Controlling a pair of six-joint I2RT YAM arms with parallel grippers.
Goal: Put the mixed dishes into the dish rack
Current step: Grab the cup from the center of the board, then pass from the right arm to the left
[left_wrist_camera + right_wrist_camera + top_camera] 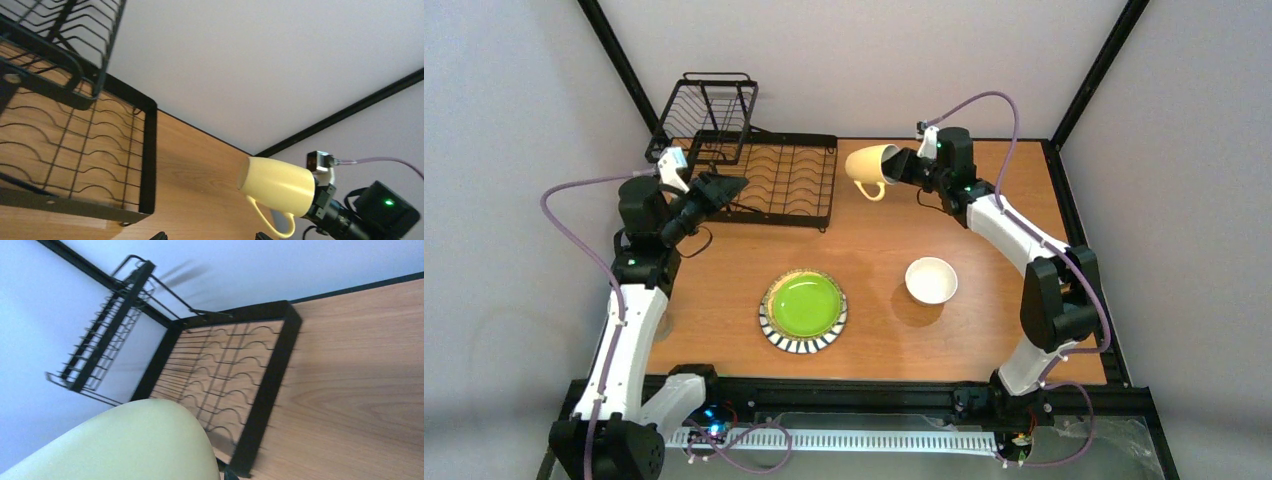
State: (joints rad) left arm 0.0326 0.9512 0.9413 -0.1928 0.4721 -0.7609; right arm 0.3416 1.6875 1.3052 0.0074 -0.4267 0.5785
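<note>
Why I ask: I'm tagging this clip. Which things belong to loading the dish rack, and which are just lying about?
Job: dish rack; cream mug, held in the right gripper; white bowl; lime-green plate.
Lying about: no loose items seen, only the wooden table and purple cables.

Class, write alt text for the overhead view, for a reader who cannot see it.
The right gripper holds a cream mug sideways in the air beside the black dish rack. A green plate and a white bowl sit on the table.
</note>
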